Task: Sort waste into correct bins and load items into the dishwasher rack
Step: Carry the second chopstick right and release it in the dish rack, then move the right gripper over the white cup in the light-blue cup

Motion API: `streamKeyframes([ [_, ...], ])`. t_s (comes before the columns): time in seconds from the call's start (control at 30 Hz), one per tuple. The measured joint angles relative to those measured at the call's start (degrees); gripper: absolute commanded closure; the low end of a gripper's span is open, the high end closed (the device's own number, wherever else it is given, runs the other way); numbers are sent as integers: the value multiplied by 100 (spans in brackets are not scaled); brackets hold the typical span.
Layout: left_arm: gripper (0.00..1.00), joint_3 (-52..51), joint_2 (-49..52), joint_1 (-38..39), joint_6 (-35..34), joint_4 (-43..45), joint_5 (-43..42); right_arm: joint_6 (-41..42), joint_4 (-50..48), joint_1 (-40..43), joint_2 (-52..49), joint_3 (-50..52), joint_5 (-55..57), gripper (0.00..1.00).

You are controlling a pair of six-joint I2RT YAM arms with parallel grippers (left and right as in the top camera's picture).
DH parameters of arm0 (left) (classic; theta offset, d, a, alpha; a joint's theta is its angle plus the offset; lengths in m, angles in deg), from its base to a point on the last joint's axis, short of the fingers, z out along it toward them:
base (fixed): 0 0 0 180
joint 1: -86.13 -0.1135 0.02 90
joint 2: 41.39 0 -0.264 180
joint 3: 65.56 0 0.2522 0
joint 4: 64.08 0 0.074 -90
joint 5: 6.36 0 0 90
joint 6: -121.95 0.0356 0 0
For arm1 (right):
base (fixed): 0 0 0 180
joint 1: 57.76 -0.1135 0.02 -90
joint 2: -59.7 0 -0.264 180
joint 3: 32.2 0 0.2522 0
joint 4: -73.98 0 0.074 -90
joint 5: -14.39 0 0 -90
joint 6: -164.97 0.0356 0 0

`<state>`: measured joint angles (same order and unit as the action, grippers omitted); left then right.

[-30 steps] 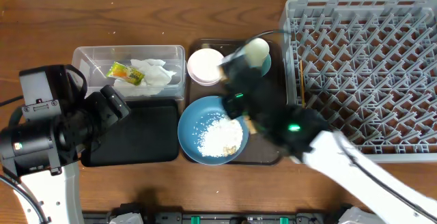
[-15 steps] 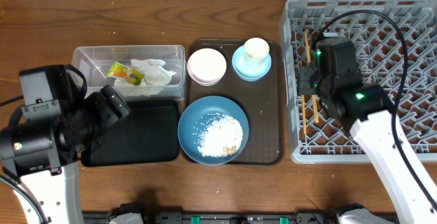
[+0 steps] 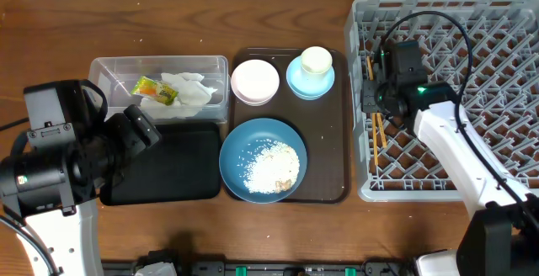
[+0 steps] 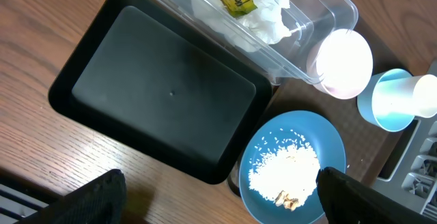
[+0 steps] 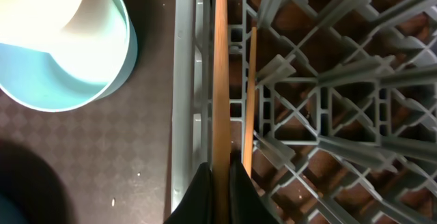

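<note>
While the left pincer [image 4: 220,179] hangs released, its fingers spread wide above the shallow black rectangular tray [image 3: 168,165], nothing is held on that side. We judge it is parked there to keep clear of the work on the right.

Just beyond the black tray on the wooden surface [image 3: 50,32] stands the clear rectangular plastic tub [image 3: 105,72]. The small yellow-green snack wrapper [image 3: 154,91] and the crumpled white paper napkin [image 3: 192,91] lie inside it, so the dry waste looks sorted. The black tray itself shows nothing in it.

To the right sits the brown serving tray [image 3: 324,150]. At its far left is the small white bowl [image 3: 254,82], and nearer us is the large dark-blue dish [image 3: 240,141]. The loose white rice grains [image 3: 271,168] are heaped on the dish, so we think that waste has yet to go to a bin. At the far right of the serving tray the small white cup [image 3: 317,61] stands inside the small light-blue bowl [image 3: 296,84].

Further right, the wooden chopsticks [image 5: 220,60] lie along the left wall of the large square grey plastic dishwasher rack [image 3: 472,49], inside it, running near to far. The right pincer [image 5: 220,183] is clenched on the thicker-looking stick. The second lies just beside it, and we cannot tell whether the fingers catch it too. We read this low hold beside the wall as setting the sticks down where the pegs and the wall can stop them rolling. The dishes are not yet loaded.
</note>
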<state>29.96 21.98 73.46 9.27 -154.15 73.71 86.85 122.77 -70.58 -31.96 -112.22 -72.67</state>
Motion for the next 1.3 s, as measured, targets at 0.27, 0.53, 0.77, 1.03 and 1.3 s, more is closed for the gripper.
streamKeyframes([
  [0.27, 8, 0, 0, 0, 0, -2, 0, -57, -35, 0, -2, 0, -24, 80],
  [0.53, 8, 0, 0, 0, 0, 0, 0, -57, -225, 0, -2, -9, -177, 73],
  [0.77, 9, 0, 2, 0, 0, 0, -2, -90, 560, -2, -68, -1027, -704, 67],
  [1.03, 8, 0, 0, 0, 0, -4, 0, -603, 1982, -66, -479, -3718, -1174, 61],
  [1.3, 9, 2, 11, 0, 0, 0, 0, -857, 2824, -352, -2192, -5775, -1427, 68],
])
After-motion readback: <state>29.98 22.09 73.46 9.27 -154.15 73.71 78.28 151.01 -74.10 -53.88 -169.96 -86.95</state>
